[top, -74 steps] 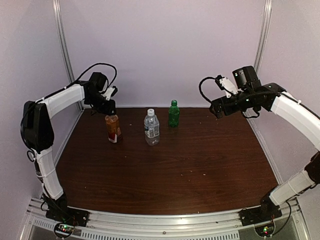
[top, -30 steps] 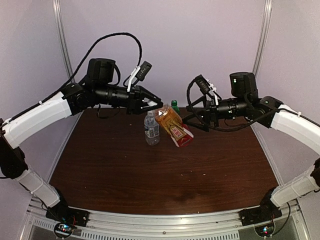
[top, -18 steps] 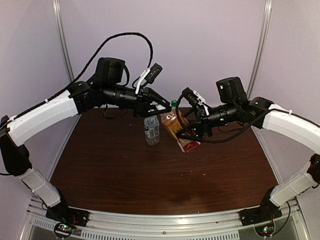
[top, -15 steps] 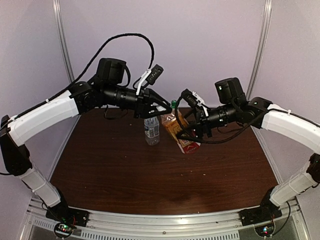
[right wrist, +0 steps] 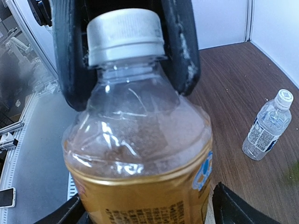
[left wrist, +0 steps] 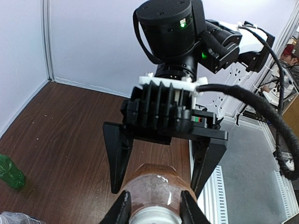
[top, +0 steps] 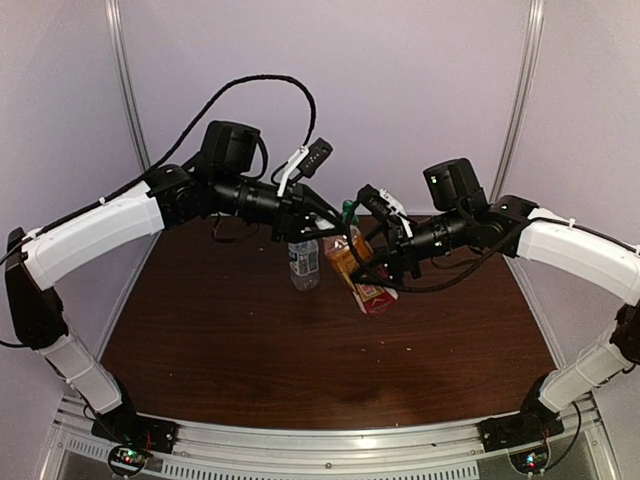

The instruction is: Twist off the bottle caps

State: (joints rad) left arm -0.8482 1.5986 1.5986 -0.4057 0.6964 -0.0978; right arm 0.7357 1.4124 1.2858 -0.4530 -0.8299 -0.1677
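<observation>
Amber label (right wrist: 135, 198) — white-capped bottle (right wrist: 140, 140)

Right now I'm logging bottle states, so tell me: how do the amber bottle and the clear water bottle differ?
The amber bottle hangs tilted above the table; the water bottle stands upright on it. The left gripper clamps the amber bottle's cap and the right gripper straddles its body; nothing touches the water bottle. The amber bottle's label is orange-gold, the water bottle's white and blue. Both wear white caps.
</observation>
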